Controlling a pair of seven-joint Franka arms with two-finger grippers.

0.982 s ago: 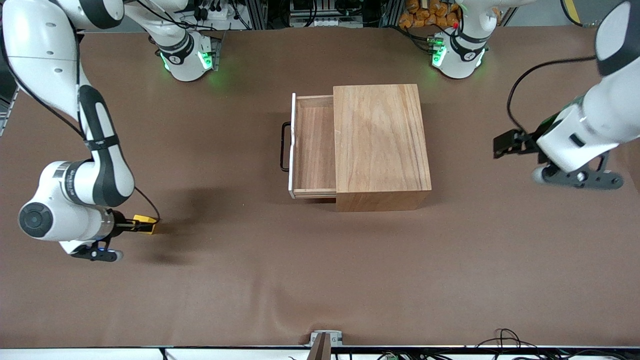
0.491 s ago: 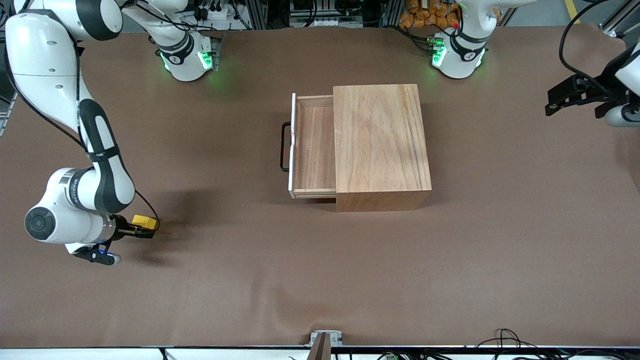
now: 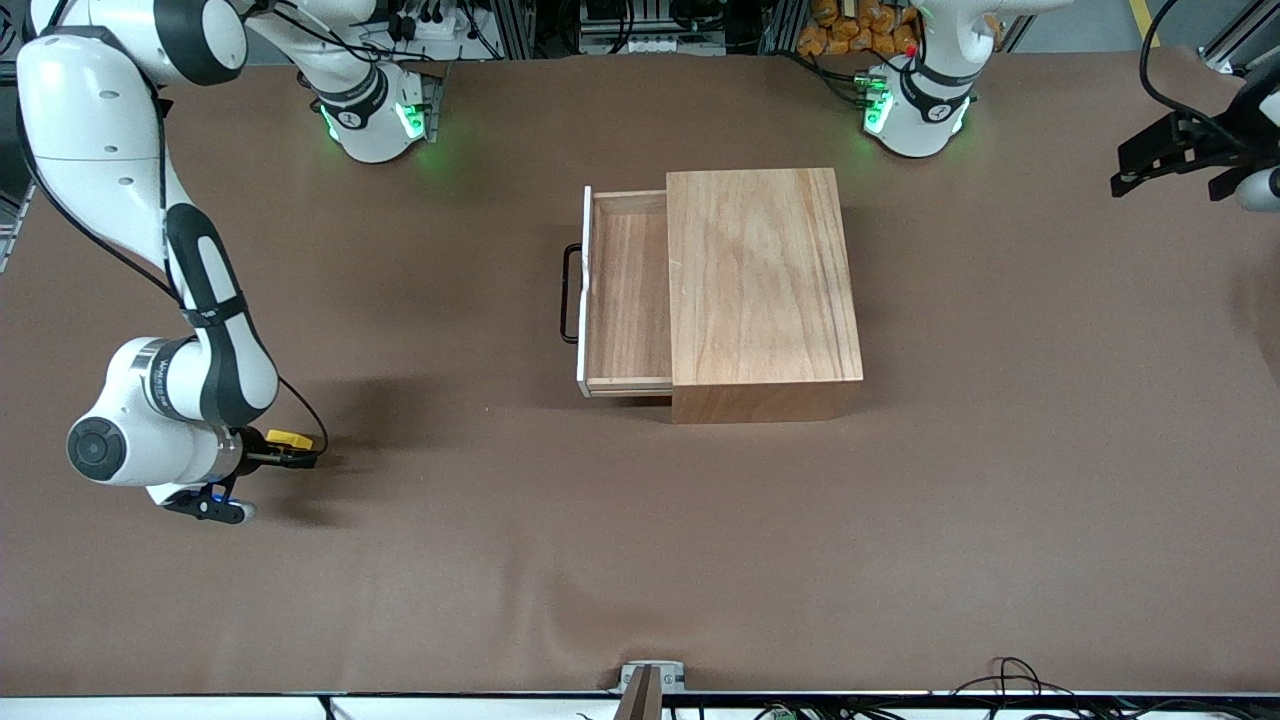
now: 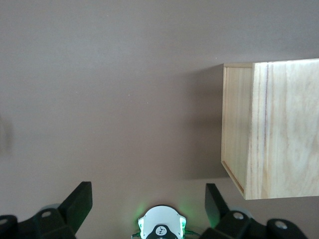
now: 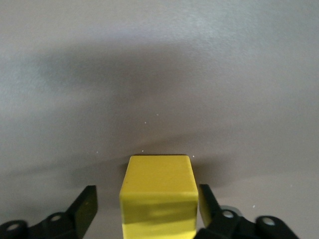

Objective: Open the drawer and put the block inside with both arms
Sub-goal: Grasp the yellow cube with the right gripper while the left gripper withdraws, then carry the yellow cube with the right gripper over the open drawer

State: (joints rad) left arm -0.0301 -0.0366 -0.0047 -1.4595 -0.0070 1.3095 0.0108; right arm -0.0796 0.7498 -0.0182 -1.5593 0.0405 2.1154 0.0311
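Note:
The drawer (image 3: 628,300) stands pulled out of the wooden box (image 3: 760,280) toward the right arm's end, its tray empty, its black handle (image 3: 568,295) on the white front. The yellow block (image 3: 291,438) lies on the table near the right arm's end. My right gripper (image 3: 285,455) is open and straddles the block (image 5: 158,191): one finger sits close to it, the other stands apart. My left gripper (image 3: 1165,165) is open and empty, raised over the table at the left arm's end. Its wrist view shows the box (image 4: 279,129).
The brown table mat (image 3: 640,560) is bare around the box. The two green-lit arm bases (image 3: 375,115) (image 3: 915,110) stand along the table edge farthest from the front camera. A small metal bracket (image 3: 650,680) sits at the nearest edge.
My left arm has swung up and away from the box toward its end of the table. My right gripper has settled lower around the block.

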